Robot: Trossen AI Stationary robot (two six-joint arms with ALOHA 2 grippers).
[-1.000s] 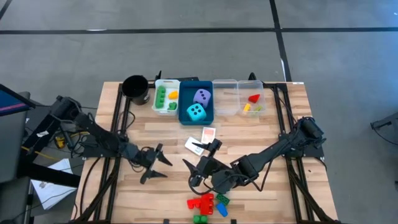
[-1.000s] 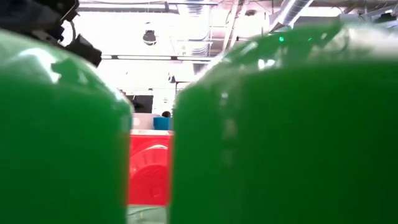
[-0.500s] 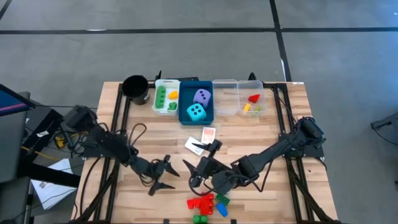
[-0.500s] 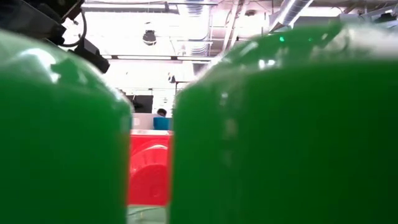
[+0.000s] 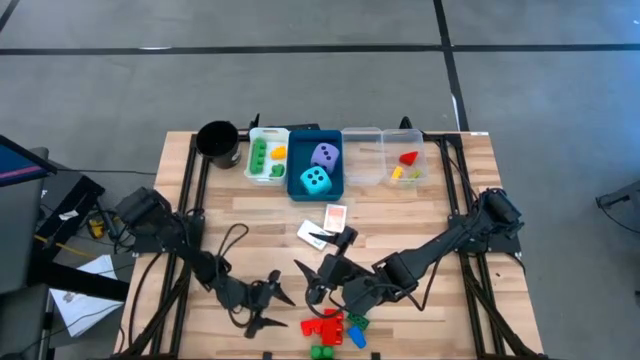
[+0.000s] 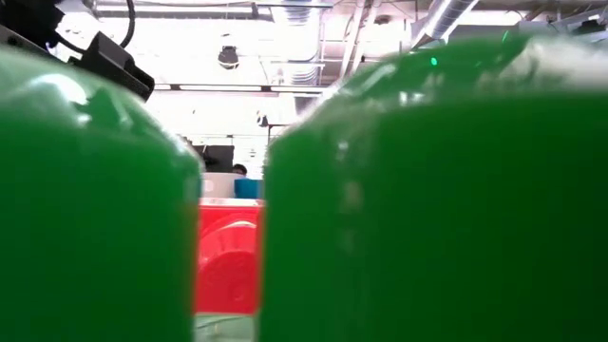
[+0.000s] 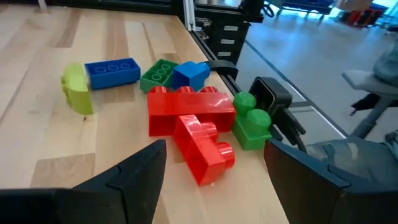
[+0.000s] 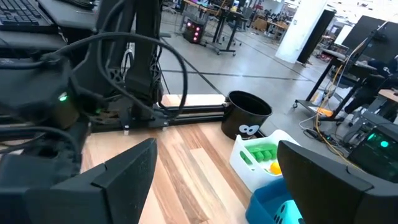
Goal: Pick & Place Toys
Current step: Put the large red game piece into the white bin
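Observation:
Several small red, green, blue and yellow bricks lie in a heap at the table's near edge. In the left wrist view a red brick lies in the middle of the heap, with a green one beside it. My left gripper is open just left of the heap and touches nothing. My right gripper is open and empty just beyond the heap. Two card packs lie flat mid-table. A cyan die and a lavender die sit in the blue tray.
At the far edge stand a black cup, a white tray with green and yellow bricks, and clear trays with a red and a yellow brick. A green brick fills most of the low view.
My left gripper has gone toward the table's near edge and to the right, up to the heap of bricks, staying open.

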